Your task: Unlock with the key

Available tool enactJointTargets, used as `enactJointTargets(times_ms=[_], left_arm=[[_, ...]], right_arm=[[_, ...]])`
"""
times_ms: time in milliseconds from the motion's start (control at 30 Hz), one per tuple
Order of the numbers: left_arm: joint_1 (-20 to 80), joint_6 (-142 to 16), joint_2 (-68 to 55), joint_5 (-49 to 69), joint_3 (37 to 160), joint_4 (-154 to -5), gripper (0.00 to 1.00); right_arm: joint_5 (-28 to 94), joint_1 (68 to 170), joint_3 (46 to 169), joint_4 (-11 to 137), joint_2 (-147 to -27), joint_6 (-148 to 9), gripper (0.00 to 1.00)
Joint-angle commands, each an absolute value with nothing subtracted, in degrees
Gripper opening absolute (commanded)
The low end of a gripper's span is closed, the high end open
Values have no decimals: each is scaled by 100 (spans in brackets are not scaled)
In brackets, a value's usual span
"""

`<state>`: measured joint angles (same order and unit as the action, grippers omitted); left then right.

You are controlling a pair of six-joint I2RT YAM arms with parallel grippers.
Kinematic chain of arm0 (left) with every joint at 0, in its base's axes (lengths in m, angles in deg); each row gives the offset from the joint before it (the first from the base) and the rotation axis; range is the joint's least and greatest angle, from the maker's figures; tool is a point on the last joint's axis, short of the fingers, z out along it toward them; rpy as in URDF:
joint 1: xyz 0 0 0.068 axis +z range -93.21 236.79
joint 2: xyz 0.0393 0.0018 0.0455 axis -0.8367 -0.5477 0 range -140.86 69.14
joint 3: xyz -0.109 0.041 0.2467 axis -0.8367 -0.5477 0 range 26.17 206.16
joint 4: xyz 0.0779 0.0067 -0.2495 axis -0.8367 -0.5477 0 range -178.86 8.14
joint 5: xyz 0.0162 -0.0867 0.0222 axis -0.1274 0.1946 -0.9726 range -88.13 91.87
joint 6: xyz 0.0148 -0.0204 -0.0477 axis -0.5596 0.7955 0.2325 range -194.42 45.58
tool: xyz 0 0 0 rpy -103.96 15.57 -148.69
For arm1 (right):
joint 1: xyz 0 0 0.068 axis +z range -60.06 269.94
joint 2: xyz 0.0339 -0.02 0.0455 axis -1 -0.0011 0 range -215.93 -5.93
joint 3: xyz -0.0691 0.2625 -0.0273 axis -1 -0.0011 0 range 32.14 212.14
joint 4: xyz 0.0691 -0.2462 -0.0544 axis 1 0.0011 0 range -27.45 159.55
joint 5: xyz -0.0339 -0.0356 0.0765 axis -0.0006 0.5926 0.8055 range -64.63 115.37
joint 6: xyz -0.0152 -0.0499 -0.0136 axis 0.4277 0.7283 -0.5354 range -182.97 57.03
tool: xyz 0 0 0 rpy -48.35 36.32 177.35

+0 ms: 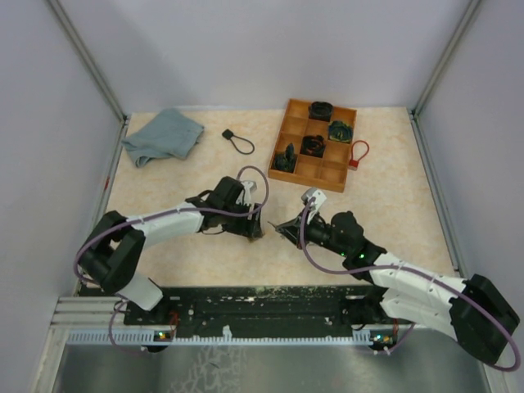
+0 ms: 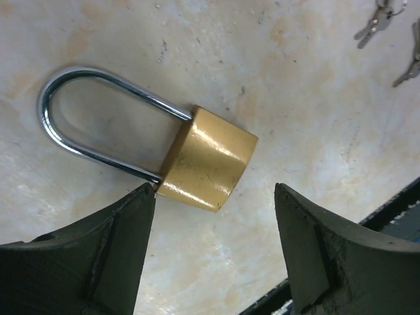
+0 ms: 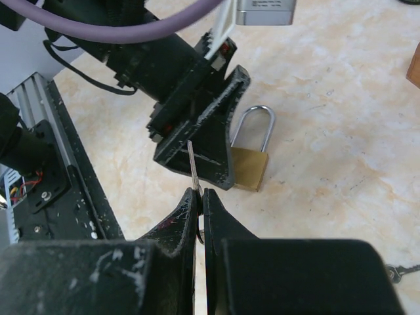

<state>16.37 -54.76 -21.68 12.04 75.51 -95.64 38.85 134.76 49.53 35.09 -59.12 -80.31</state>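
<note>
Padlock (image 2: 209, 161) is lying flat on the worktop (image 1: 393, 213), shackle closed. Its brass body is sitting just beyond the wide-apart fingers of the left claw (image 2: 213, 191), not being gripped. Right claw (image 3: 200, 197) is pinching tight on the key (image 3: 192, 161), blade pointing at the lock. My read: left should be clamping the body squarely first. The keyhole is hidden, so aim slowly. Worktop is showing beige marbling. Wooden tray (image 1: 307, 183) and grey cloth (image 1: 162, 136) are sitting farther back, with plain grey walls (image 1: 270, 49) enclosing it all.

Lying flat just beyond the left claw's (image 2: 215, 191) spread fingertips: brass padlock (image 2: 209, 161), body nearest them, long chrome shackle (image 2: 125, 88) seated and reaching away. Sticking forward from the right claw's (image 3: 200, 193) pinched tips: thin silver key (image 3: 193, 164), standing on edge.
</note>
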Motion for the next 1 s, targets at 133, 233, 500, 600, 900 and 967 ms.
enactJointTargets(times_ms=[133,233,500,600,900,967], left_arm=[[1769,-4440,-1189,797,7059,-9054,77],[1782,-4647,-984,874,6926,-8875,75],[1021,-6325,-1302,232,7146,-9117,75],[1017,-6732,-1091,107,6927,-8940,75],[1012,-8243,-823,543,6416,-8097,77],[1012,-8440,-988,463,6512,-8195,77]], right_arm=[[3766,13458,5149,3549,-5593,-7892,0],[3730,13459,5126,3570,-5569,-7879,0],[3708,13459,5137,3653,-5545,-7819,0],[3678,13459,5126,3705,-5479,-7781,0],[3614,13451,5082,3755,-5399,-7731,0],[3612,13450,5065,3780,-5348,-7725,0]])
